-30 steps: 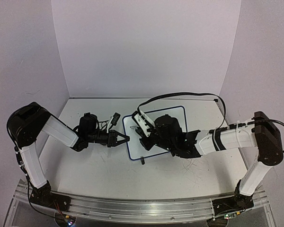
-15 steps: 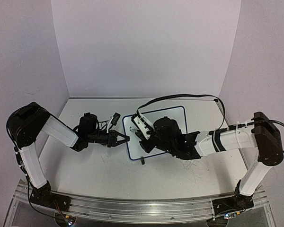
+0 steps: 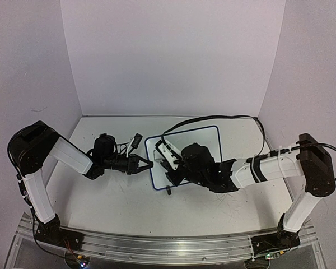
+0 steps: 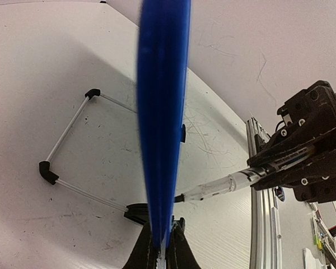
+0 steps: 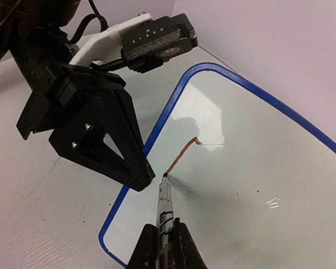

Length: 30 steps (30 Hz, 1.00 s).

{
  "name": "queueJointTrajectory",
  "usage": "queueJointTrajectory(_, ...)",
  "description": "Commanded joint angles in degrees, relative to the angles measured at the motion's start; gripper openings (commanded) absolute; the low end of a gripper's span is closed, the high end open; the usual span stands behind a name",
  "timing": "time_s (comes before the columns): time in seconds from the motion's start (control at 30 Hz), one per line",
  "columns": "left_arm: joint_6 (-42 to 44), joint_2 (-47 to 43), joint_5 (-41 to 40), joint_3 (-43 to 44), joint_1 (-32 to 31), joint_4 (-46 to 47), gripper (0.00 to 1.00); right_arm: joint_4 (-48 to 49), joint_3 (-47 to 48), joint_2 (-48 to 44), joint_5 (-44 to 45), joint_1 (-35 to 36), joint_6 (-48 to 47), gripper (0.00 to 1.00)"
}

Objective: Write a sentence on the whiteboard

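When the scene is looked at from the right wrist, the right gripper (image 5: 163, 238) is seen clenched around a marker (image 5: 165, 204). The marker is pointed straight away from the fingers and down. Its tip is pressed on the whiteboard (image 5: 302, 120), close to the board's left rim. One thin line (image 5: 182, 152) is drawn from the tip, away and a little to the right, and it ends in a small hook. That is all that is made of the sentence; no letter can be read yet. Just beside the tip, the left gripper (image 5: 135, 168) is clamped on the rim, so the board is held fast. Most of the bare white face is spread out to the right of the tip and beyond it. So it is judged that the marker must be led that way by the right arm.

From the left wrist the board is seen only edge on, as a blurred blue band, and its writing face is hidden. A wire stand (image 4: 73, 126) is seen beyond it on the table (image 4: 56, 45). From above, the tip and the line are covered by the right gripper, and part of the board is covered by the arm. Whether the board is lying flat or tipped up cannot be told.
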Motion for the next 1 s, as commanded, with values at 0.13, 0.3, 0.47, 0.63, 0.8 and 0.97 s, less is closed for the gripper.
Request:
queueJointTrajectory(0.13,1.47,-0.55,-3.72,0.55,0.16,-5.67,0.0,-1.09,-0.89,-0.42,0.73,0.55,1.09,0.0)
queueJointTrajectory(0.3,1.56,-0.34,-3.79,0.61,0.16,-5.68,0.0,-0.34,-0.35,-1.75,-0.28,0.5,1.34,0.0)
queueJointTrajectory(0.47,1.55,-0.22,-3.8,0.58,0.16,-5.72,0.0,6.3,-4.63,-9.32,-3.53,0.42,2.7,0.0)
queueJointTrajectory(0.63,1.55,-0.08,-3.73,0.63,0.16,-5.79,0.0,7.38,-4.32,-9.75,-1.22,0.26,1.01,0.0)
queueJointTrajectory(0.8,1.47,-0.13,-3.61,0.77,0.16,-5.89,0.0,7.46,-2.03,-5.8,-0.55,0.23,-0.06,0.0)
queueJointTrajectory(0.97,1.47,-0.23,-3.65,0.8,0.16,-5.87,0.0,7.98,-0.97,-4.39,0.98,0.28,-0.43,0.0)
